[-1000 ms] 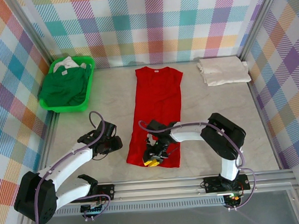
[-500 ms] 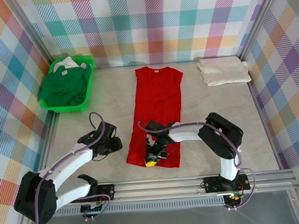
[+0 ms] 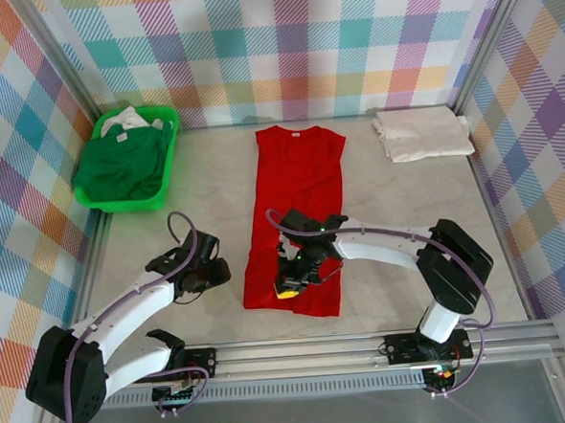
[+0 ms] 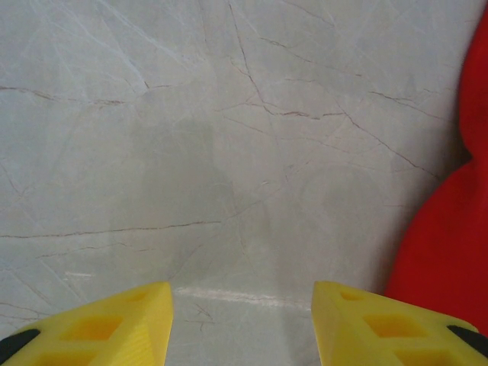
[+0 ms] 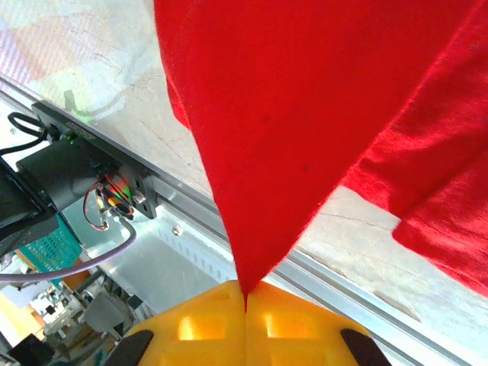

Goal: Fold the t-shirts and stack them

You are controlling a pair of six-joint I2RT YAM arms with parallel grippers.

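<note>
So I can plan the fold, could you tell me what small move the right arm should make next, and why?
Probably lay the pinched hem back down near where it is and let go: the right jaws are shut on the near hem of the red t-shirt, which lies lengthwise and is not yet folded in half.

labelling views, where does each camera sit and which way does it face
Top external: fixed above and behind the arms, looking down on table, red t-shirt, basket; both arms show.
Left wrist: on the left arm, looking down at bare table; left gripper open.
Right wrist: on the right arm, facing the near rail; right gripper shut on the t-shirt.
Shared: all three see the red t-shirt.
</note>
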